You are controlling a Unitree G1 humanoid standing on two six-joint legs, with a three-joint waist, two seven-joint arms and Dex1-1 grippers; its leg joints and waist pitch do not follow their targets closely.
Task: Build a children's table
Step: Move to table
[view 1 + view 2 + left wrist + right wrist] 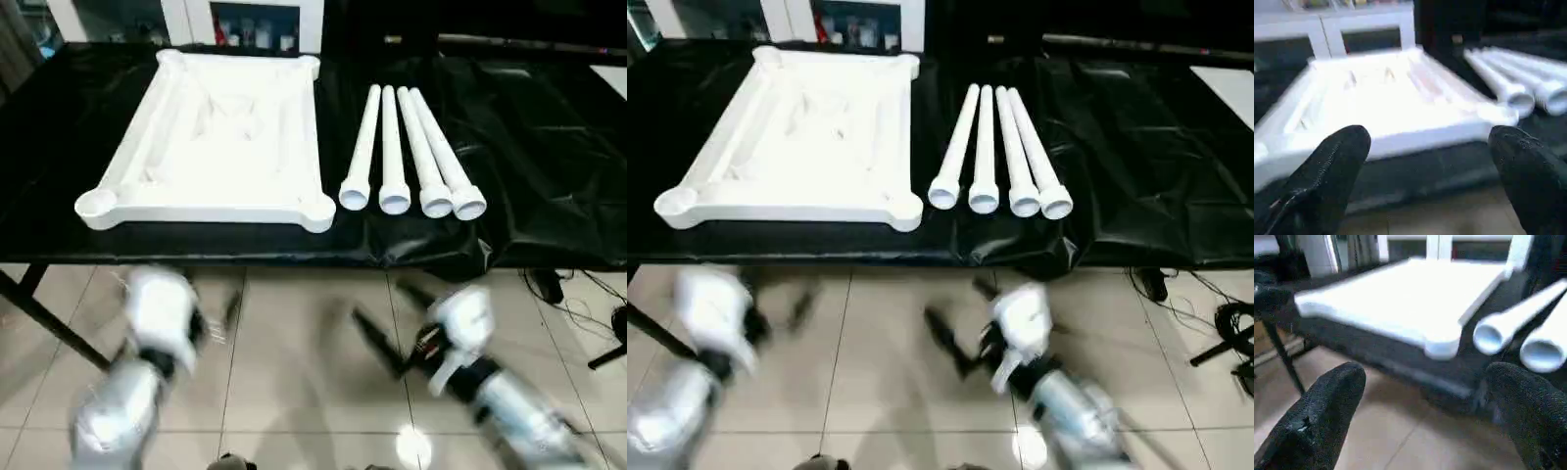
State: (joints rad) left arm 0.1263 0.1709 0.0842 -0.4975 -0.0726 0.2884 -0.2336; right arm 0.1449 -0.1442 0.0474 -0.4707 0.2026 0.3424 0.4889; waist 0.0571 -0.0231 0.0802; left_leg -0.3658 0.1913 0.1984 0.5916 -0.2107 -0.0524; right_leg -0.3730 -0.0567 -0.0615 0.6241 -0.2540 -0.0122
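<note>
The children's table lies in parts on a black-draped table. Its white rectangular top (216, 137) rests underside up at the left, with round sockets at the corners. Several white tube legs (407, 147) lie side by side just right of it, their open ends toward me. My left gripper (1430, 147) is open and hangs over the tiled floor, in front of the draped table's front edge and facing the top. My right gripper (1425, 382) is also open and empty. It is just above table height, in front of the top's near right corner and the leg ends.
The black drape (549, 137) covers the table to the right of the legs, with folds at its front edge. A white cabinet (245, 20) stands behind. A black metal table leg (39, 313) slants at the left, and cables (588, 294) lie on the floor at the right.
</note>
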